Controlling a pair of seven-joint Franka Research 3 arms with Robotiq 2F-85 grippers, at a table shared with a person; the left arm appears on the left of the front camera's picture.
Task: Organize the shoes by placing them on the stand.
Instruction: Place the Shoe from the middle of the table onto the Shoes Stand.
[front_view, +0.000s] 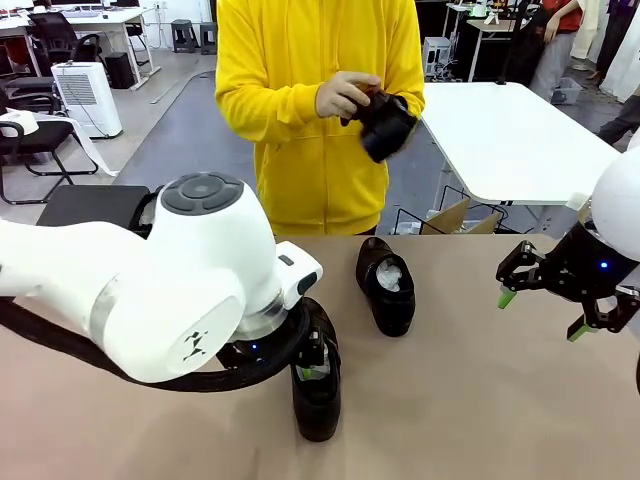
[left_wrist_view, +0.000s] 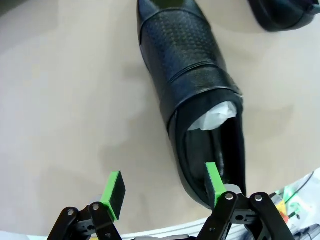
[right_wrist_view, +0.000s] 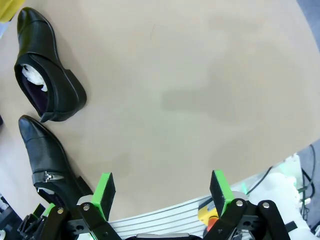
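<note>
- While the person's hand (front_view: 345, 95) grasps one shoe (front_view: 388, 128) at chest height, clear of the table (front_view: 480, 400), two more shoes lie on the tan top.
- Near shoe (front_view: 318, 400): under the left arm, heel end toward the robot's side. White paper stuffing shows in its opening.
- Left gripper (front_view: 312, 368): down at the near shoe's heel end, jaws apart. From the wrist, one pad (left_wrist_view: 214, 182) sits over the shoe's opening and the other hangs outside it above bare table. The side wall stands between them, but nothing is clamped.
- Judgement: this placing suits a pinch on the thin wall, because the whole shoe is too wide for the jaws.
- Second shoe (front_view: 388, 285): mid-table, just beyond the near shoe and apart from it, opening up with paper showing.
- Right gripper (front_view: 540, 290): jaws spread wide and empty, hovering over bare table at the robot's right, well apart from both shoes. Judgement: it hangs out there to stay clear of the left arm.
- Stand (front_view: 90, 205): a dark flat slab at the far left, behind the left arm, which I take to be the stand. The part that shows carries no shoe.
- Judgement: the task is at an early stage, with the first pick being lined up.
</note>
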